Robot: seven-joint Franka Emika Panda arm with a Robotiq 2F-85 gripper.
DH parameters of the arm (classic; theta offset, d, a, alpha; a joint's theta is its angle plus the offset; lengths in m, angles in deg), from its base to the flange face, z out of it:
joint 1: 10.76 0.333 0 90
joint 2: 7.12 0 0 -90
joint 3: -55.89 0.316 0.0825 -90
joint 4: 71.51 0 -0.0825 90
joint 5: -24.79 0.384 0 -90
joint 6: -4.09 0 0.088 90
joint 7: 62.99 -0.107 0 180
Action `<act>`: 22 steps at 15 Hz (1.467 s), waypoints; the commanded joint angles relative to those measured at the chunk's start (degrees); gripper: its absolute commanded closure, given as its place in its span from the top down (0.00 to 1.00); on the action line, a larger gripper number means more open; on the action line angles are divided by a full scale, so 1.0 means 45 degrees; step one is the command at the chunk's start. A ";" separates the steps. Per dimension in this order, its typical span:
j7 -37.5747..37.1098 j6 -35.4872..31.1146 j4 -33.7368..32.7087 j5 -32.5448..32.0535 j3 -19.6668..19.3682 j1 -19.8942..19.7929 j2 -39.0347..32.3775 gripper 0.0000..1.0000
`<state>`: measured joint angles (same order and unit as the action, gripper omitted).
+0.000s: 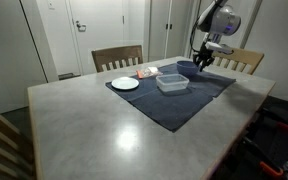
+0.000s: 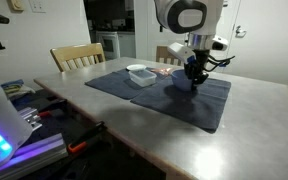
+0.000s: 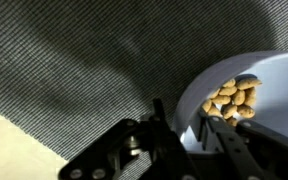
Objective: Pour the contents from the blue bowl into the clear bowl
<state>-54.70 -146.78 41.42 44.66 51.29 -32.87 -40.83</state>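
Nearest the wrist camera, the claw [image 3: 189, 128] straddled the rim of the blue bowl [image 3: 266, 70], which held pale nut-like pieces [image 3: 234, 98]; whether it pinched yet could not be told. The grasp looked still under way, and next would come lifting and tipping over the clear bowl [image 1: 172, 84], just left of it in an exterior view. A dark cloth [image 1: 174, 108] lay on the grey tabletop [image 1: 84, 130], chairs [image 1: 117, 57] and doors [image 1: 89, 25] beyond.

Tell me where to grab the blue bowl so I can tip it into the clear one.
Pinch the rim wall of the blue bowl, one finger inside and one outside, coming down from above. It sits upright, and the tan pieces lie close to that edge but leave bare wall to clamp. In the wrist view the hand straddles this rim; whether it has closed is unclear.
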 commanded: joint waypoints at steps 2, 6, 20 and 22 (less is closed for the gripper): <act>0.0007 -0.0148 -0.0074 0.0009 0.0136 -0.0142 -0.0027 0.01; -0.0091 -0.0131 -0.0123 -0.0111 0.0055 -0.0050 0.0080 0.01; -0.0455 -0.0073 0.0153 -0.0665 -0.0189 0.0334 0.0563 0.01; -0.0453 -0.0071 0.0192 -0.0703 -0.0170 0.0347 0.0674 0.01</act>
<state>-55.56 -146.97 40.93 42.51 51.00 -31.99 -40.02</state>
